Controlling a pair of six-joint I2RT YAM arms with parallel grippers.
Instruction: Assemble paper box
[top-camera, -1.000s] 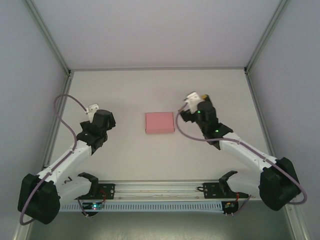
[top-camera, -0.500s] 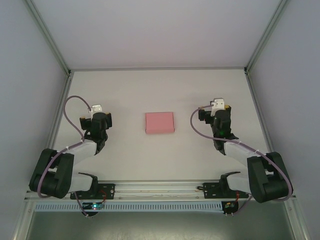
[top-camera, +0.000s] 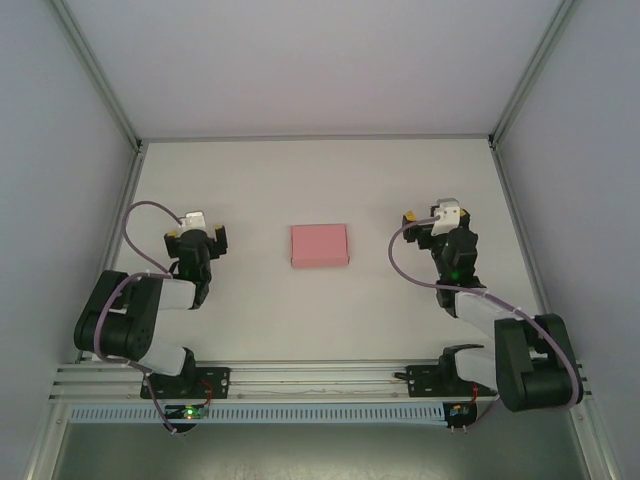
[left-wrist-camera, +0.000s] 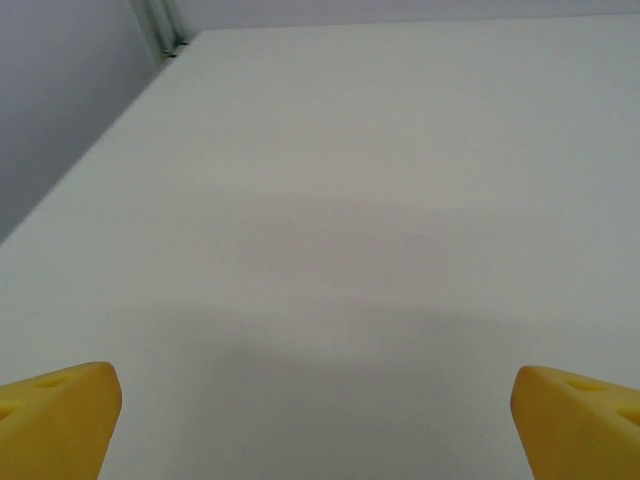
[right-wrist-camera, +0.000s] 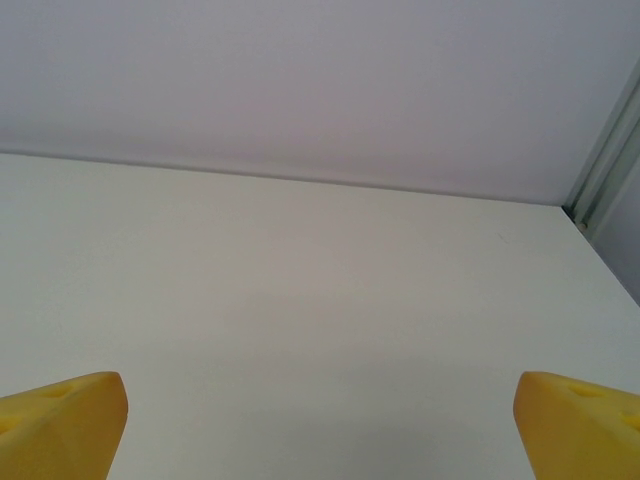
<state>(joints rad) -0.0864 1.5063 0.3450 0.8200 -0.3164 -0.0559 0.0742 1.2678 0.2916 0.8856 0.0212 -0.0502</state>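
Yellow fingers (left-wrist-camera: 60, 418) spread wide, white table (top-camera: 320, 185), pale grey walls (top-camera: 300, 60)

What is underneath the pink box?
The pink paper box sits on the white table, so the table is under it. The box covers the patch right beneath it, and its closed top hides the inside, so nothing more can be told.
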